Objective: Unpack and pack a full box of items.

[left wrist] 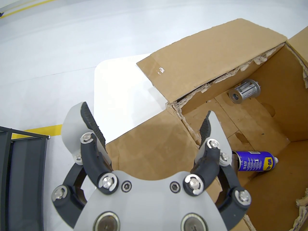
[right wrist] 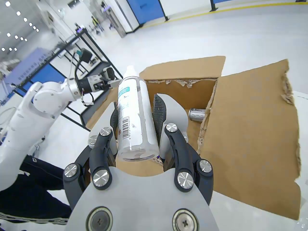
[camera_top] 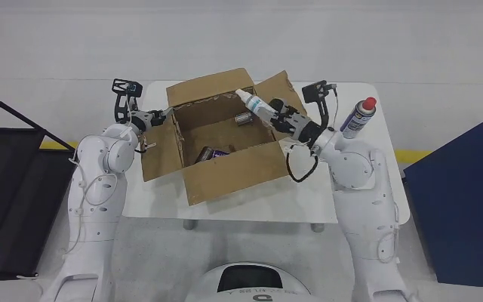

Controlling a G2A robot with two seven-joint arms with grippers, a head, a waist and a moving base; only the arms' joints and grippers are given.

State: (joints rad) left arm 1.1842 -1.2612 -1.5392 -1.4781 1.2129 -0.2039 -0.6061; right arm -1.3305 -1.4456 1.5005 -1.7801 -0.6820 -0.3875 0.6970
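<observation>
A wide pale factory floor with yellow lines runs all round, and in the middle stands a white table [camera_top: 381,128] carrying an open cardboard box [camera_top: 226,175], its flaps spread and its edges torn. The right gripper [right wrist: 136,104] is closed around a clear bottle [right wrist: 136,123] with a white cap, gripping it by the lower body so that the capped end points away from the wrist and over the box's opening. Beyond that gripper's fingertips, down in the box, lies a ribbed metal cylinder [left wrist: 244,92] on its side against the far wall. A red-capped spray can [camera_top: 359,115] stands upright on the table behind the right wrist, outside the box and well apart from the bottle. The left gripper [left wrist: 146,109] has its jaws spread wide with nothing between them, poised over the side flap at the box's far left corner; I cannot tell whether it touches the cardboard. Just beside its inner finger, low in the box, a blue can [left wrist: 255,161] lies on its side. By my reckoning the unpacking is about half done: one item is out, one is in the grip, two are inside, and all the repacking is yet to come.
</observation>
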